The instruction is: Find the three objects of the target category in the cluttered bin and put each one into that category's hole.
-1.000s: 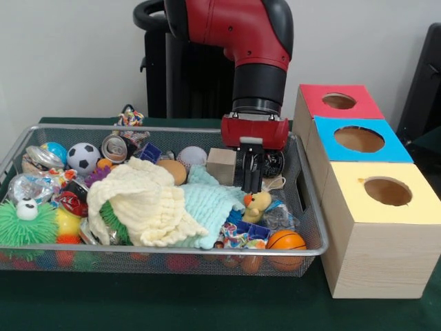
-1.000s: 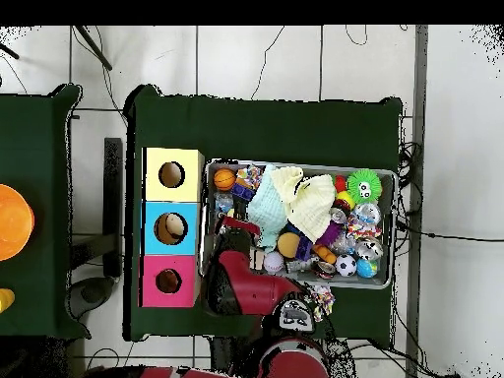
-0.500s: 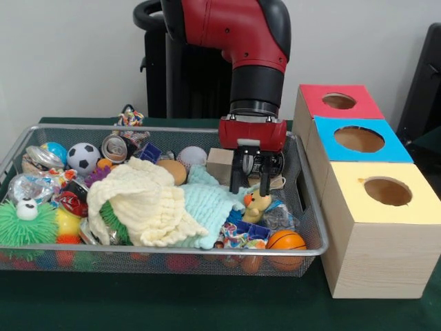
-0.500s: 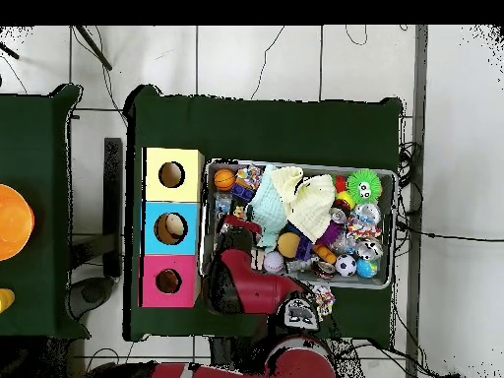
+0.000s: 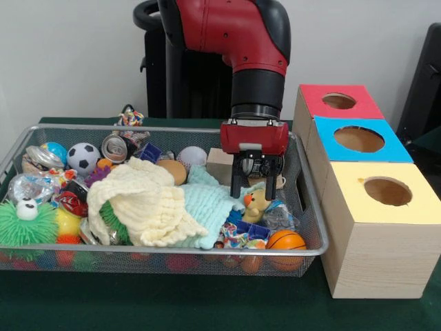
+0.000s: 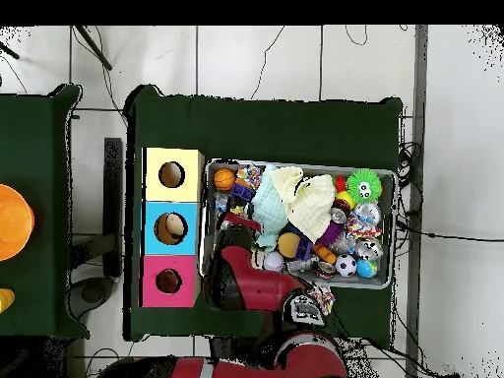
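Observation:
My gripper [image 5: 253, 190] hangs open inside the wire bin [image 5: 306, 207], near its right end. Its two fingertips [image 5: 236, 187] stand just above and either side of a small yellow duck [image 5: 258, 205]; nothing is held. Behind the gripper lies a wooden cube [image 5: 220, 165]. An orange mini basketball [image 5: 285, 241] sits in the near right corner. Cream [image 5: 141, 200] and mint cloths [image 5: 210, 203] cover the bin's middle. Beside the bin stand three boxes with round holes: red [image 5: 339, 101], blue [image 5: 359, 139], yellow [image 5: 387, 191]. In the overhead view the arm [image 6: 246, 281] hides the gripper.
The bin's left half holds a soccer ball [image 5: 83, 157], a green spiky toy [image 5: 26, 222], cans and shiny wrapped things. In the overhead view the boxes [image 6: 170, 227] line the bin's left side [image 6: 205, 221].
The gripper's fingers, together a second ago, have spread open. The hand has barely moved and still sits over the duck.

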You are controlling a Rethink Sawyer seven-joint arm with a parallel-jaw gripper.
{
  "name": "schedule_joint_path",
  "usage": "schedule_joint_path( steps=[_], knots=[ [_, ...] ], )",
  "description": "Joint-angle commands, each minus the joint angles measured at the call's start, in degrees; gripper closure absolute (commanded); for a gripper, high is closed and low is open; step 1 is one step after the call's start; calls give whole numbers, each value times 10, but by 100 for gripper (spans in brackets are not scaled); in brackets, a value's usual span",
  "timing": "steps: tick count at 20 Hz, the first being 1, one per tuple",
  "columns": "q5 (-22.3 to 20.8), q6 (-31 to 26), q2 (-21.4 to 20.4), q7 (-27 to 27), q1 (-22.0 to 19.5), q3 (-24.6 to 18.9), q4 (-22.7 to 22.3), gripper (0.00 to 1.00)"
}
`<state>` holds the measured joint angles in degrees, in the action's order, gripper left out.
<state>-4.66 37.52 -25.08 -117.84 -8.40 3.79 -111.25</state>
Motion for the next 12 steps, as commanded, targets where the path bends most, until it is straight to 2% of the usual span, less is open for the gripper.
schedule_joint_path(
  steps=[1,12],
  knots=[
    [13,-35,13,-124,-12,-79,32,0],
    [27,-99,16,-139,-27,-132,1,0]
  ],
)
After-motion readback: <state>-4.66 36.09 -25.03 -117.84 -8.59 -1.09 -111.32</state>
